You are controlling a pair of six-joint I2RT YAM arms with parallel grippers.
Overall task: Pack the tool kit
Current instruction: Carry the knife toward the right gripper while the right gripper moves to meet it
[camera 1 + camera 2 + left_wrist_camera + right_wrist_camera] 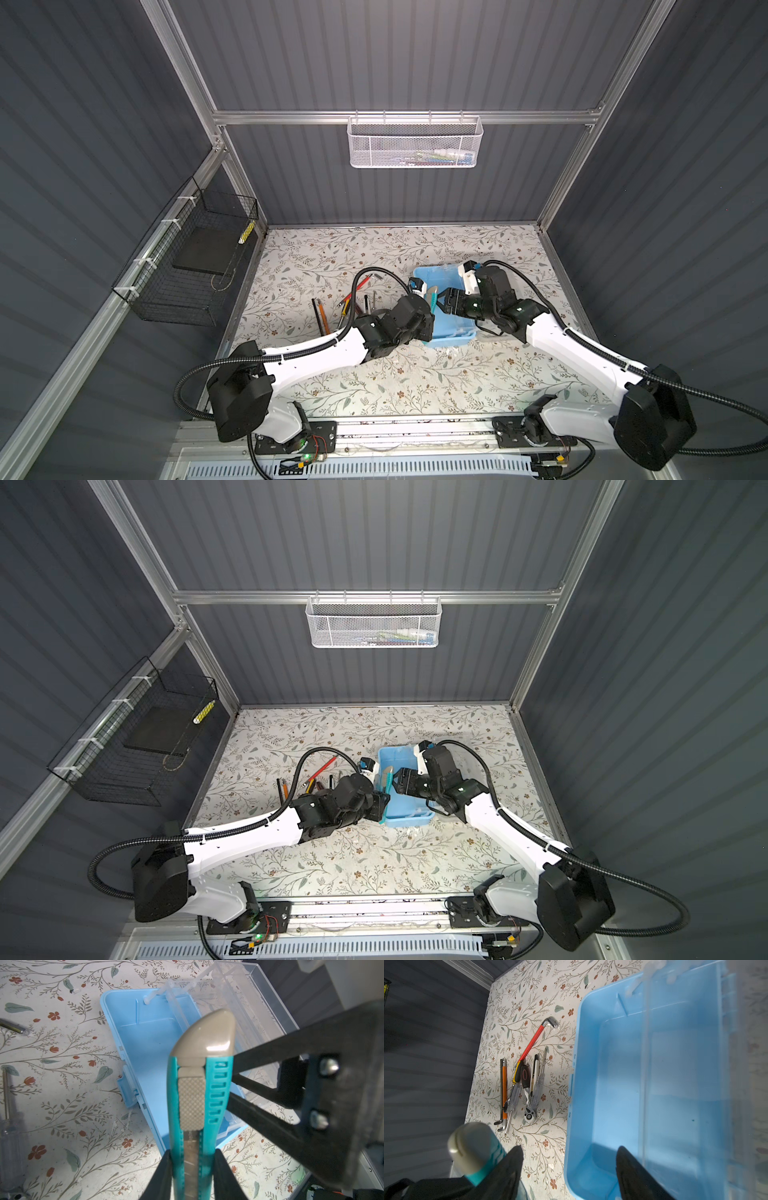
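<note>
The tool kit [451, 338] [409, 818] is a light-blue box lying open on the floral table, its inside bare [149, 1047] [616, 1084]. Its clear lid [249, 1001] is swung back on the right side. My left gripper [192, 1153] [430, 316] is shut on a teal utility knife [192, 1076] [433, 300] [388, 781] with a beige cap, held over the box. My right gripper [570, 1148] [444, 300] stands open right beside the knife [473, 1147], which lies outside its jaws. Its fingers [270, 1047] reach the knife's side.
Several loose tools lie left of the box: a red hex key [533, 1040], an orange hex key [504, 1088], a ratchet [529, 1113] and screwdrivers [345, 303]. A white mesh basket [413, 143] hangs on the back rail. A black wire basket [191, 266] hangs on the left wall.
</note>
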